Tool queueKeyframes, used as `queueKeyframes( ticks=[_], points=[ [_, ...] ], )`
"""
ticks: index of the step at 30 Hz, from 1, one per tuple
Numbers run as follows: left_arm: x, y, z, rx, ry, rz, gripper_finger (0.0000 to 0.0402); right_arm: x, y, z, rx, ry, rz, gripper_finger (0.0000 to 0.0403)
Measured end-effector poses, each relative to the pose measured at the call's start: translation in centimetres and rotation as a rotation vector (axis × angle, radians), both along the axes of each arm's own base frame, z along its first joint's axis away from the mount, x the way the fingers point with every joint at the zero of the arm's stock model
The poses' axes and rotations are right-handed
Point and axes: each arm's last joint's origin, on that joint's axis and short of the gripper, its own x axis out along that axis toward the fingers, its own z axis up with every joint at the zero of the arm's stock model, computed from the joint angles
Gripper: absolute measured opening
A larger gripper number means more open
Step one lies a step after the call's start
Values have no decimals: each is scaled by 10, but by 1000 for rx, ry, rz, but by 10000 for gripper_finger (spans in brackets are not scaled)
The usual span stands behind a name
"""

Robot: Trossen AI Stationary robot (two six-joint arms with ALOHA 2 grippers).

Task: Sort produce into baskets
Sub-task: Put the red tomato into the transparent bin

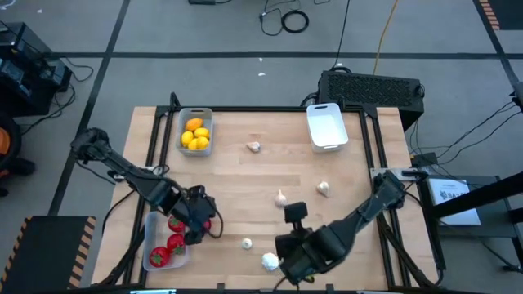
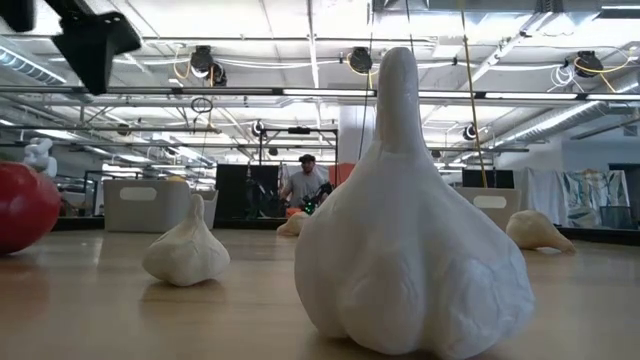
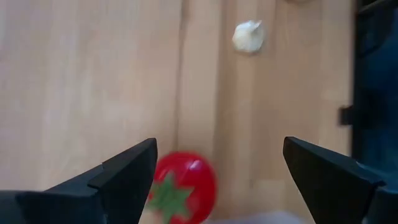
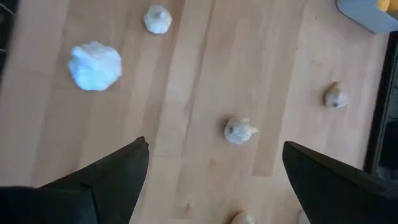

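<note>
My left gripper [image 1: 206,222] is open over a glossy red piece with a green top [image 3: 183,186], which lies on the table beside the clear tray [image 1: 154,245]. The piece shows between the fingers, nearer one of them. The clear tray holds three red pieces [image 1: 175,242]. My right gripper [image 1: 288,263] is open and empty at the near edge, beside a large white garlic bulb [image 1: 269,261], which also shows in the right wrist view [image 4: 95,65]. The grey basket [image 1: 196,114] at the far left holds yellow-orange pieces [image 1: 196,134]. The white basket [image 1: 325,125] stands at the far right.
More garlic bulbs lie loose on the wood: one near the far edge [image 1: 254,147], two mid-right [image 1: 323,189] [image 1: 281,198], and a small one near the front [image 1: 247,242]. A black box [image 1: 372,88] stands behind the table. A person [image 2: 305,185] shows far off in the room.
</note>
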Motion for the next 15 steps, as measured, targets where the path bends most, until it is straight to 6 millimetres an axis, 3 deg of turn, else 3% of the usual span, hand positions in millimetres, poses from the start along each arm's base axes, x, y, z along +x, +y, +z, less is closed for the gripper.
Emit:
queueKeyframes(
  ticks=[9, 15],
  points=[
    [-6, -12, -22, 161, 85, -21, 352, -22, 29, 4, -146, -207, -32, 357],
    [-1, -16, -37, 186, 161, -31, 352, -21, 36, 6, -157, -323, -62, 357]
  ],
)
